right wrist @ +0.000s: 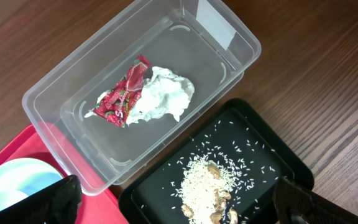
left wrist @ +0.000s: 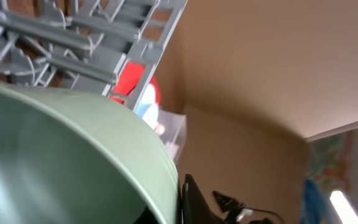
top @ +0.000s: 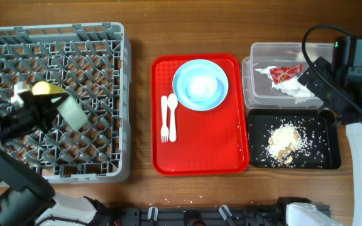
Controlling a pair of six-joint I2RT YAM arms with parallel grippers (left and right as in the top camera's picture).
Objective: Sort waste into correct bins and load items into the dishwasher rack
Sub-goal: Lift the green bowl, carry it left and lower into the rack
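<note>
Right wrist | crumpled white napkin [right wrist: 163, 98] | glossy red wrapper [right wrist: 122, 94] | clear rectangular tub [right wrist: 197, 55]

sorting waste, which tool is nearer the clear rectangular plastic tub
Right. The right tool hovers above the clear plastic tub; the left tool holds a pale green bowl over the grey plastic rack.

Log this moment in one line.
left tool: gripping green bowl over rack | right tool: open | tub: napkin, wrapper | black tray: rice | red tray: plate, fork, spoon
</note>
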